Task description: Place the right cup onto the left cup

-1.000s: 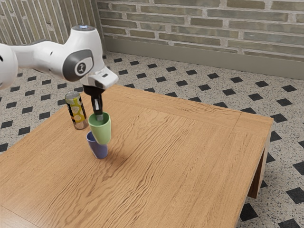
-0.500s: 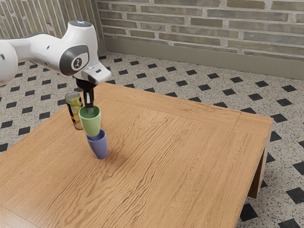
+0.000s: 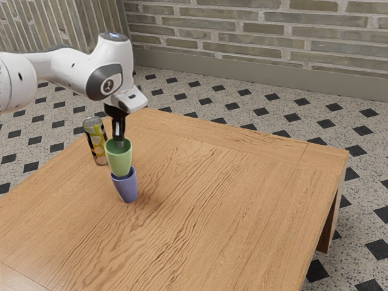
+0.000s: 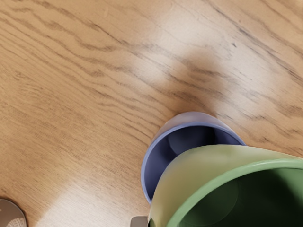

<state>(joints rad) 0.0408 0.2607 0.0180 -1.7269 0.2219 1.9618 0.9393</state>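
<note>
On the wooden table (image 3: 212, 182), in the exterior view: one blue cup (image 3: 126, 190), mouth up, standing on the boards toward the exterior view's left. Directly above it in that view: one green cup (image 3: 119, 160), mouth up, held off the table, its base overlapping the blue cup's rim; whether the two touch, cannot be told. One gripper (image 3: 119, 145), black, two-fingered, pointing down at the green cup's rim and clasping that cup by its wall. One arm (image 3: 57, 70), white with grey joint covers, entering from the exterior view's left and bent downward at the hand. One can (image 3: 96, 141), upright, yellow and black with silvery ends, near the cups, on the table's far side toward the exterior view's left. One floor (image 3: 260, 115), pale speckled stone set with dark diamonds. One wall (image 3: 242, 30), long greenish-grey bricks, with a plain skirting (image 3: 254, 76) at its foot. In the wrist view: the green cup large and close, covering part of the blue cup's dark mouth while leaving a crescent of it exposed; one grey fingertip (image 4: 138, 221) beside the green cup's outer wall; wavy grain across the tabletop, with a soft shadow near the blue cup.
</note>
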